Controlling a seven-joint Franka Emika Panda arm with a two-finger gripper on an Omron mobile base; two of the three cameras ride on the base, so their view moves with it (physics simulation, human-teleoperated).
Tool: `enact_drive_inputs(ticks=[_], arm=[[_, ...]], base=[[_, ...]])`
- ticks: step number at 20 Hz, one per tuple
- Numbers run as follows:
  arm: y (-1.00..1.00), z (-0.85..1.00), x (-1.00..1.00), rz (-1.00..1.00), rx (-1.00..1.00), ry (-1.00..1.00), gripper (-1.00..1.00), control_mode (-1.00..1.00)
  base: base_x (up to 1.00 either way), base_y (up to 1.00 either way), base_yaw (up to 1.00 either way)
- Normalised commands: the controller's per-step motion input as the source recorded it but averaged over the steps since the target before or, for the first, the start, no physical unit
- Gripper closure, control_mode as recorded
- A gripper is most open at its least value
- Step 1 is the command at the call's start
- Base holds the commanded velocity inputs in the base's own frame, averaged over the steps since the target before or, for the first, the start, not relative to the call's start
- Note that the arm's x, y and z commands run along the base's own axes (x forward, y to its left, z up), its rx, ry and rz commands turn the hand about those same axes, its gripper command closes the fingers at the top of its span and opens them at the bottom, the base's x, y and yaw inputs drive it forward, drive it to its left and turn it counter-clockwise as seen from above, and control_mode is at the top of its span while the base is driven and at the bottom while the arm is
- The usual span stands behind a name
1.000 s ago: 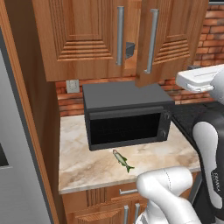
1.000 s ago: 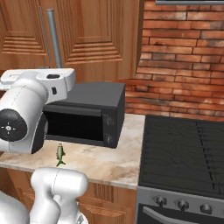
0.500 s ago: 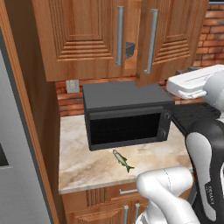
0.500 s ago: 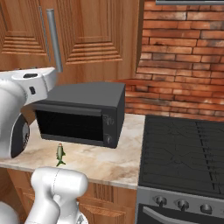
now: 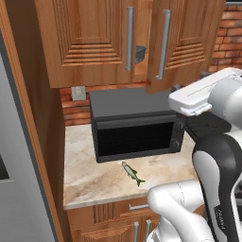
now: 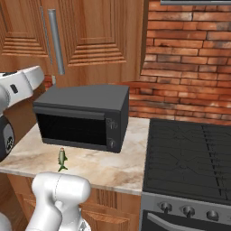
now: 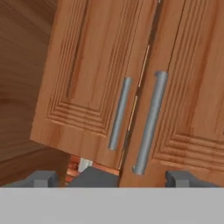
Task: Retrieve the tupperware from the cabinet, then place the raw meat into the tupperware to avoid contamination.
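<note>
Fingers (image 7: 111, 179) spread wide, released, facing the cabinet (image 7: 131, 87).
The raw meat (image 5: 133, 173) is lying on the bench (image 5: 90, 179), just before the microwave (image 5: 134, 125).

Gripper (image 7: 111, 178) held wide open, nothing gripped.
The two dark finger tips (image 7: 41, 178) are seen spread far apart, while the white arm (image 5: 215, 142) is raised and bent at the elbow.
</note>
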Motion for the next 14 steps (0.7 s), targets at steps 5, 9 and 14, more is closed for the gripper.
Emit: enact_drive_inputs(ticks=[5, 9, 14], arm=[[0.14, 0.00, -0.19, 0.00, -0.33, 0.06, -1.00, -1.00], [0.17, 0.00, -0.18, 0.00, -0.38, 0.02, -1.00, -1.00], [0.21, -0.05, -0.06, 0.00, -0.43, 0.00, -1.00, -1.00]], base=[[0.00, 0.00, 0.00], [0.00, 0.00, 0.00], [0.00, 0.00, 0.00]])
